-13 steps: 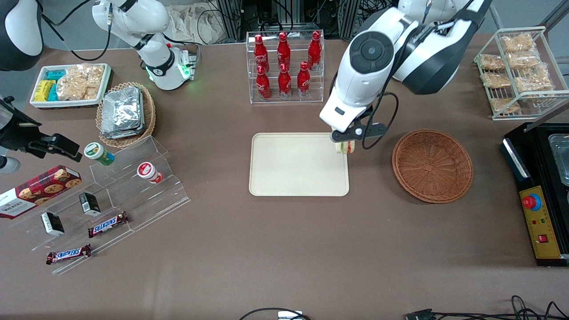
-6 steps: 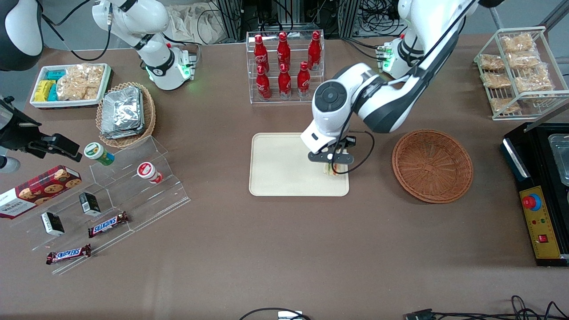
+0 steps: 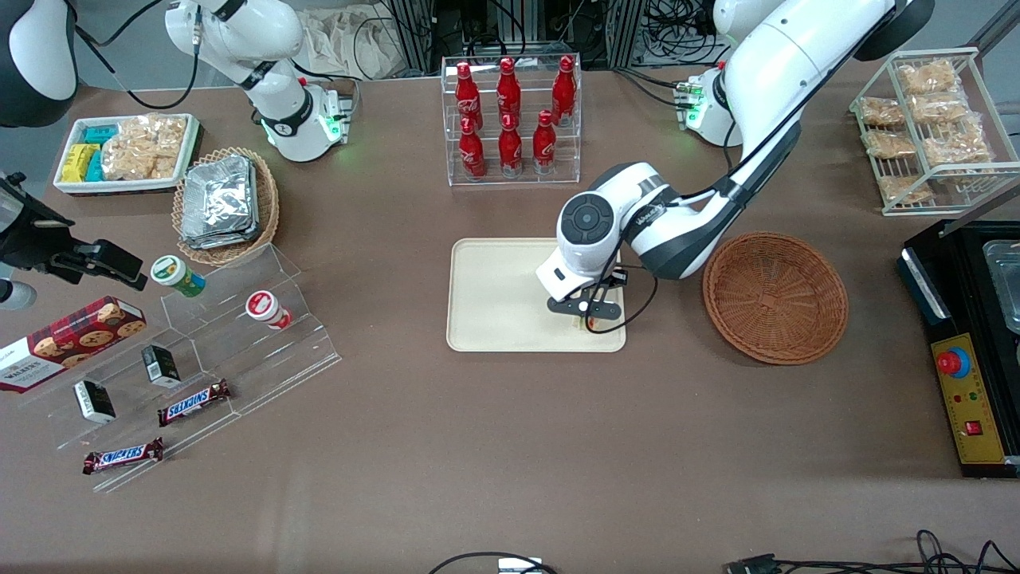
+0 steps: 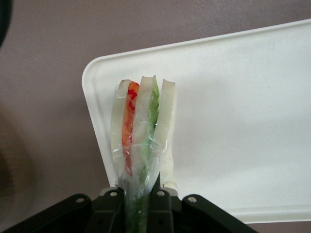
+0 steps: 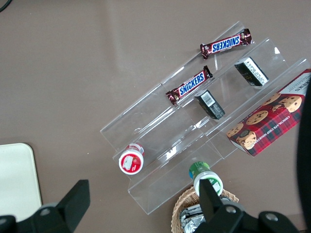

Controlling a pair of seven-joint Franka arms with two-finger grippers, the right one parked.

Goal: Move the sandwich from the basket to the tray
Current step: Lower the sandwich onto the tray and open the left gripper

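The sandwich (image 4: 143,126), a clear-wrapped wedge with red and green filling, is pinched by its wrap between my gripper's (image 4: 141,195) fingers. It hangs just above the cream tray (image 4: 243,121), near one rounded corner. In the front view my gripper (image 3: 586,316) is low over the tray (image 3: 494,319), at the corner nearest the camera on the basket's side. The wrist hides most of the sandwich (image 3: 580,322) there. The reddish-brown basket (image 3: 774,296) sits empty beside the tray, toward the working arm's end.
A clear rack of red bottles (image 3: 510,119) stands farther from the camera than the tray. An acrylic step stand (image 3: 223,343) with snacks and a tan basket of foil packets (image 3: 223,203) lie toward the parked arm's end. A wire rack (image 3: 928,127) and black machine (image 3: 968,351) flank the basket.
My gripper carried the sandwich almost straight down toward the tray. The grip has not changed.
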